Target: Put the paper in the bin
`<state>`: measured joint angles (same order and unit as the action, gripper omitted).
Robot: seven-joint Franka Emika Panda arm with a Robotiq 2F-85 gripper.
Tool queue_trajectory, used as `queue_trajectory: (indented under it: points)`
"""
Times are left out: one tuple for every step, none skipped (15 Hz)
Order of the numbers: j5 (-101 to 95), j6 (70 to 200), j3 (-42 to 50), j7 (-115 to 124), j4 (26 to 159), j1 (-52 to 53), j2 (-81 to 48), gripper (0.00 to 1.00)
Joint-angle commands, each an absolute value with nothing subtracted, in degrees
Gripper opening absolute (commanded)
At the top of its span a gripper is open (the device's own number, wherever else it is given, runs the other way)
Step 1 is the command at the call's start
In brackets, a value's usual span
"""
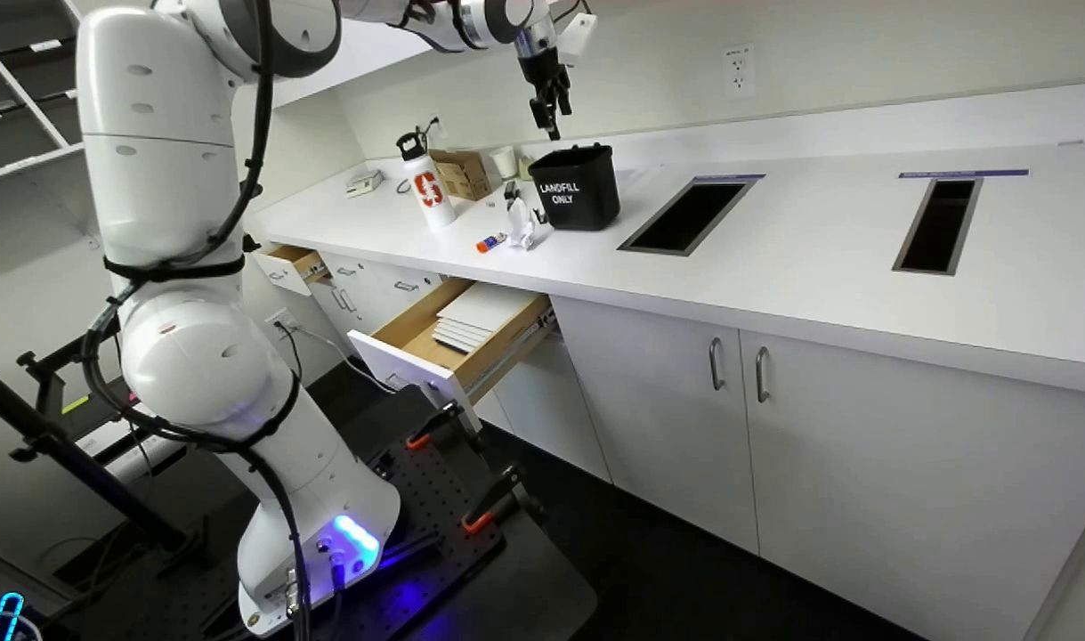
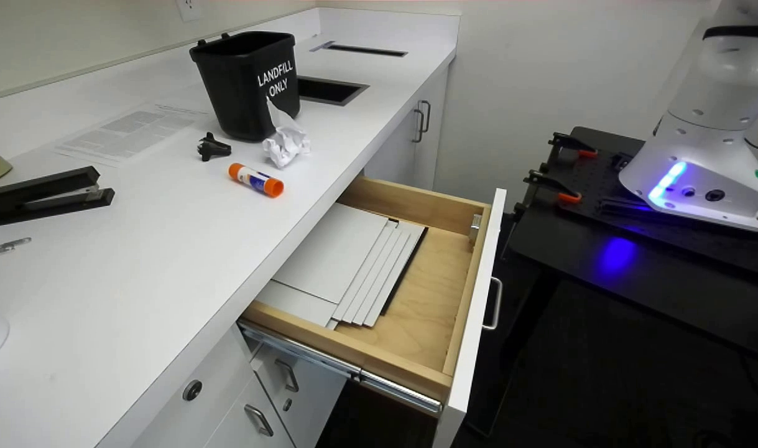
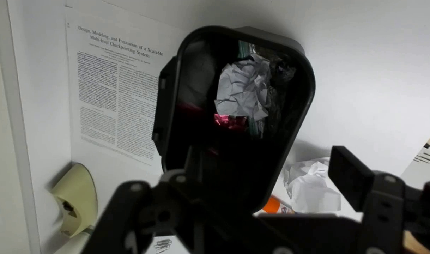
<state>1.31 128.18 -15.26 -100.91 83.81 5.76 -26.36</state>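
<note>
The black bin marked "LANDFILL ONLY" stands upright on the counter in both exterior views. My gripper is above the bin, fingers pointing down. In the wrist view the gripper has its fingers wide apart with nothing between them. A crumpled white paper lies on the counter beside the bin; it also shows in an exterior view and the wrist view. Another crumpled paper lies inside the bin, over some red and clear wrapping.
A glue stick, a staple remover and a stapler lie near the bin. A printed sheet lies behind it. A white bottle stands farther along. A drawer is open below; a slot is cut beside the bin.
</note>
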Motion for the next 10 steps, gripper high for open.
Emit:
queue_trajectory:
  points:
    - [-1.8, 131.7, -13.6, -96.5, 89.7, 8.2, -20.4, 1.0]
    - [-3.0, 133.9, -13.4, -95.1, 91.2, 8.7, -19.1, 1.0]
    - [-4.3, 135.9, -13.2, -93.4, 92.7, 9.1, -17.7, 1.0]
    - [-5.6, 138.3, -13.0, -91.1, 94.6, 9.6, -16.0, 1.0]
    - [-7.3, 140.0, -12.6, -88.9, 96.0, 10.0, -14.7, 1.0]
    - [-8.9, 141.0, -12.2, -86.2, 97.5, 10.4, -13.2, 1.0]
    - [-10.4, 142.1, -11.9, -84.1, 99.0, 10.6, -11.8, 1.0]
    - [-11.9, 142.5, -11.7, -81.5, 100.0, 10.9, -10.9, 1.0]
    - [-13.3, 143.0, -11.5, -79.0, 101.0, 11.0, -9.9, 1.0]
    - [-14.5, 143.3, -11.4, -76.9, 101.8, 11.1, -9.1, 1.0]
